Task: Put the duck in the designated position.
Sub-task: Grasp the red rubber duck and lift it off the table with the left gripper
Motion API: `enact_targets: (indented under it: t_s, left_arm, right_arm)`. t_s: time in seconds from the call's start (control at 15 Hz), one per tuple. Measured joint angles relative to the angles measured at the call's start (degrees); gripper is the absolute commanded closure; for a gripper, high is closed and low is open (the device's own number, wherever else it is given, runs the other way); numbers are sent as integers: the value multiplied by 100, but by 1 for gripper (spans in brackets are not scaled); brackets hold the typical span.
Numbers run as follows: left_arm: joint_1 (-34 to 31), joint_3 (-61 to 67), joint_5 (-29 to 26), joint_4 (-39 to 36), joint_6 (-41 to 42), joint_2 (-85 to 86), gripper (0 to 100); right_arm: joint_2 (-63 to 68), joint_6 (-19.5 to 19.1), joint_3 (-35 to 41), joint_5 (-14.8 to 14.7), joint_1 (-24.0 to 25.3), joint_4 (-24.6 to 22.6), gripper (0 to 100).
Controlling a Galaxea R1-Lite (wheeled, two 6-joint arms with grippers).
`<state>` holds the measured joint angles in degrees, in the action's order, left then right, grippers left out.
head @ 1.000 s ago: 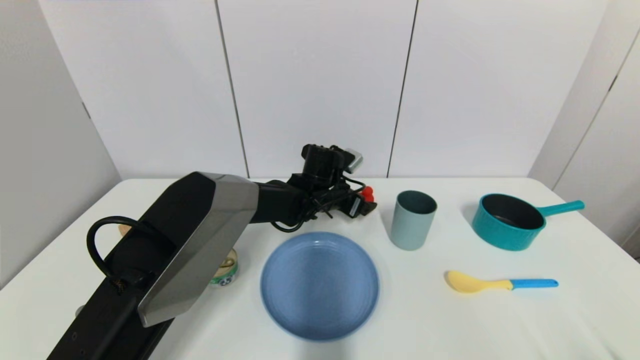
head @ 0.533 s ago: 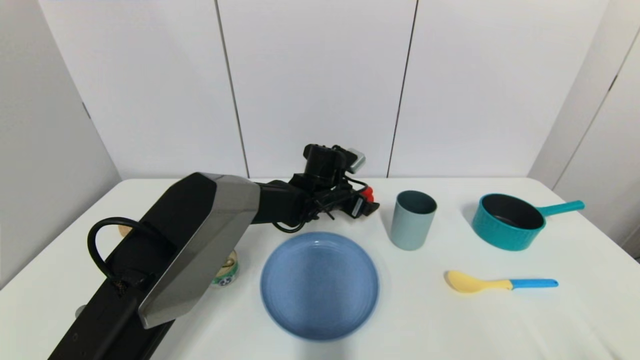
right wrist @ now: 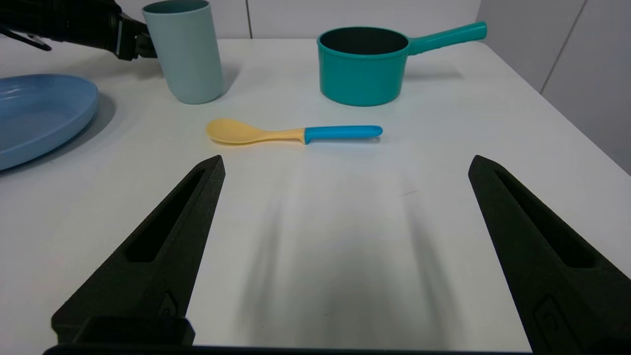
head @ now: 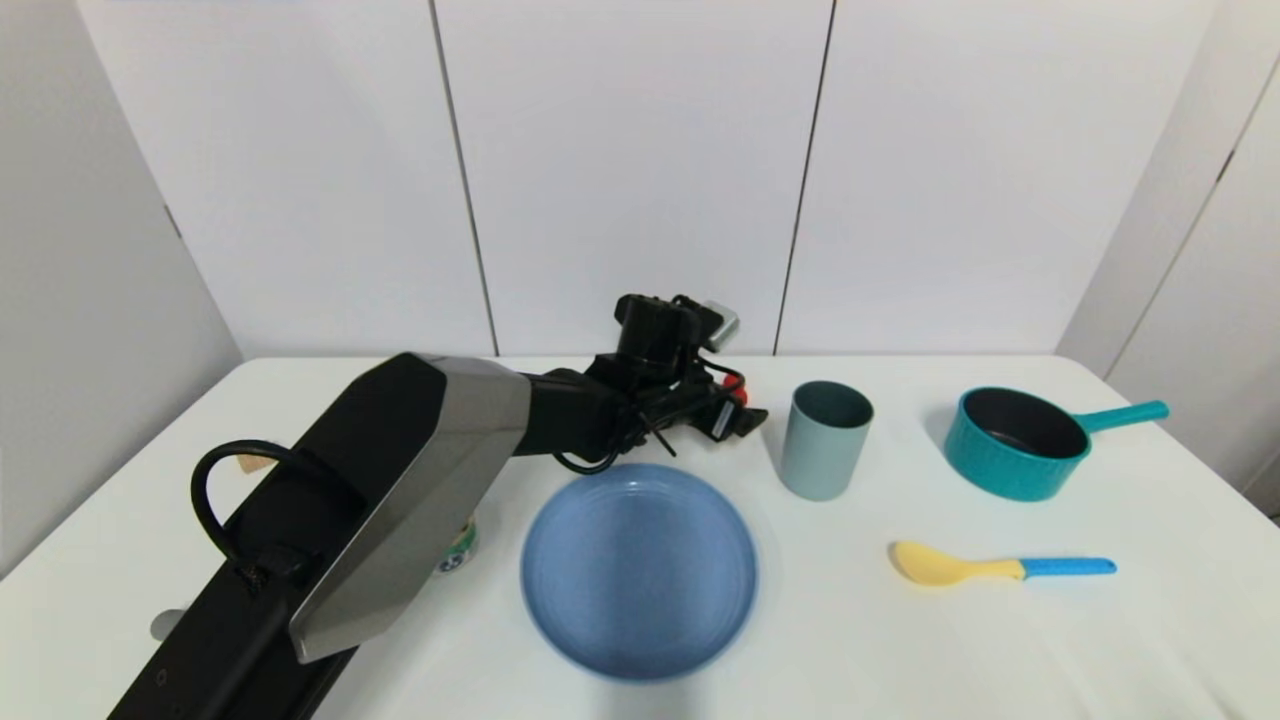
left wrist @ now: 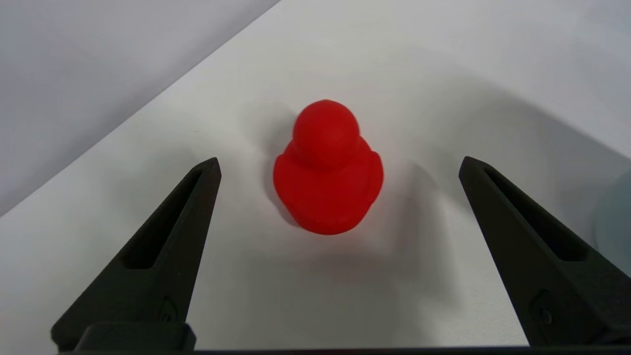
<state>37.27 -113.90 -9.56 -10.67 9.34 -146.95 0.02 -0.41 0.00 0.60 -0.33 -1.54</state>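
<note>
Duck [left wrist: 328, 172] upright near tabletop's far edge, between spread fingers of left gripper [left wrist: 339, 167], untouched on both sides. Cup [head: 825, 438] just beside; blue plate [head: 639, 570] nearer front edge. Right gripper [right wrist: 345, 165] spread wide, empty, over bare tabletop [right wrist: 320, 236].

On my bench [head: 1000, 650] sit a blue plate [head: 639, 570], a pale green cup [head: 826, 440], a teal saucepan [head: 1015, 443], a yellow spoon with a blue handle [head: 1000, 567] and a tin can [head: 458, 548] mostly hidden
</note>
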Motion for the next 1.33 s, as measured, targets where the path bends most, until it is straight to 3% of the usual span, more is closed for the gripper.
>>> enact_targets:
  t_s: [1.33]
  left_arm:
    - [77, 0, -6, -83, -27, -101, 0]
  right_arm:
    - [0, -2, 0, 0, 2, 0, 0]
